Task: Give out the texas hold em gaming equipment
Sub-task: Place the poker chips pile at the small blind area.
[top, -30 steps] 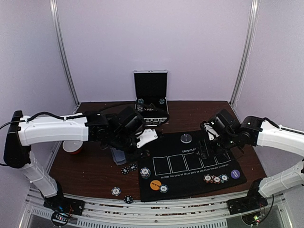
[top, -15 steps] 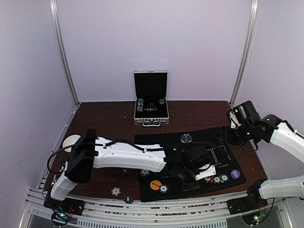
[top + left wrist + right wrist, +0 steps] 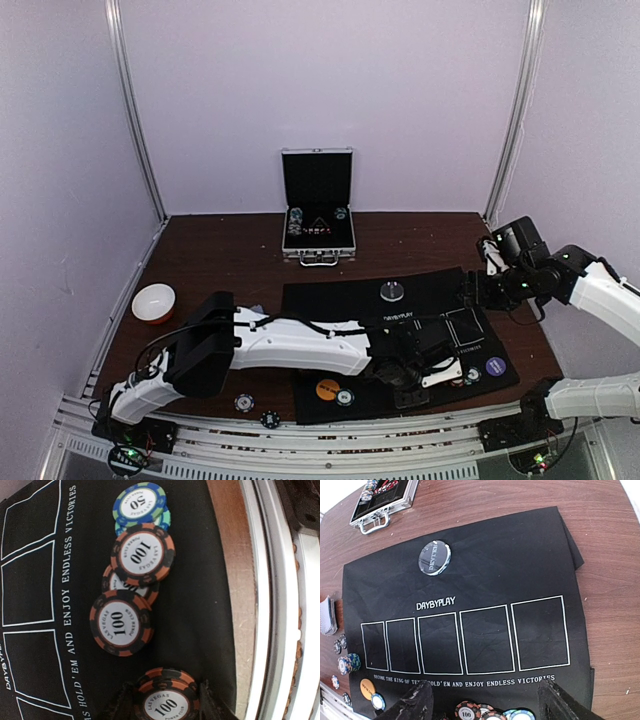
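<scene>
My left gripper (image 3: 412,388) reaches across the black mat (image 3: 340,300) to its front right. In the left wrist view its fingers close on both sides of a small stack of orange-and-black "100" poker chips (image 3: 166,699), low over the mat. Just beyond lie three more 100 chips (image 3: 121,622) (image 3: 142,555) and a blue 50 chip (image 3: 139,502). My right gripper (image 3: 470,287) hangs open and empty over the mat's right end (image 3: 485,684). The silver-grey button (image 3: 392,291) (image 3: 434,557), orange button (image 3: 327,389) and purple button (image 3: 495,366) lie on the mat.
The open silver case (image 3: 318,215) stands at the back. A red-and-white bowl (image 3: 154,302) is at the far left. Loose chips (image 3: 244,403) lie on the wood by the front rail. A card deck (image 3: 327,615) sits left of the mat, and a chip stack (image 3: 348,663) on the mat's left edge.
My left arm has swung from the table's left side across the mat to its front right, chips in its jaws. My right arm has drawn back to the right.
</scene>
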You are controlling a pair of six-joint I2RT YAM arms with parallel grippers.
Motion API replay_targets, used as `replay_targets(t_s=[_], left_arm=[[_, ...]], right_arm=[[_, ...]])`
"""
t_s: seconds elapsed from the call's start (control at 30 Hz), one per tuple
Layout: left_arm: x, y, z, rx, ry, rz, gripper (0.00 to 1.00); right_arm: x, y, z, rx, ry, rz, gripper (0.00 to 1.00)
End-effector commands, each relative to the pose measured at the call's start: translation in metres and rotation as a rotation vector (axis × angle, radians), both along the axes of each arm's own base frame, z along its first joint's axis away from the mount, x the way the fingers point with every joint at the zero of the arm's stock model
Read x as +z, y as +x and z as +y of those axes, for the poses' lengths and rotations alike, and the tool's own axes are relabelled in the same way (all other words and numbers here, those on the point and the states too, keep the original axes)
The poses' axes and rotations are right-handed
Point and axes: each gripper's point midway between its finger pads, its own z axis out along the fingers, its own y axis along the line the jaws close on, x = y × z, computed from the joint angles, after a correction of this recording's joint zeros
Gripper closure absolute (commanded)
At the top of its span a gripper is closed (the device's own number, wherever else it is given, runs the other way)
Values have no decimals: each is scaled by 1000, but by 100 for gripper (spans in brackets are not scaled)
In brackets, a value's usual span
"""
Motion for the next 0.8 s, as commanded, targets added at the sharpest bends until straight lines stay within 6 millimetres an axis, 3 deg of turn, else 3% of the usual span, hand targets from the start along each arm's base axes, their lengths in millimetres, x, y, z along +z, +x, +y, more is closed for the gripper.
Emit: replay_targets(t_s=[0.0, 0.17, 0.27, 0.37, 0.53, 0.67, 0.77], left_arm=[[32, 17, -14, 47, -91, -60, 46], [92, 18, -15, 31, -195, -101, 31], [119, 15, -3, 21, -223, -105, 29], [149, 12, 22, 26, -253, -109, 28], [179, 15, 89, 117, -287, -61, 27], [190, 51, 161, 322, -306, -27, 26], [181, 86, 219, 518, -287, -17, 24]], right_arm=[[-7, -8, 3, 36, 7, 37, 26], [-13, -12, 6, 51, 8, 81, 26], [-12, -12, 8, 49, 18, 88, 27], [-14, -15, 13, 49, 31, 102, 29], [-31, -31, 33, 59, 22, 153, 34], [-60, -65, 76, 197, -76, 230, 35], [-84, -89, 95, 284, -193, 307, 35]])
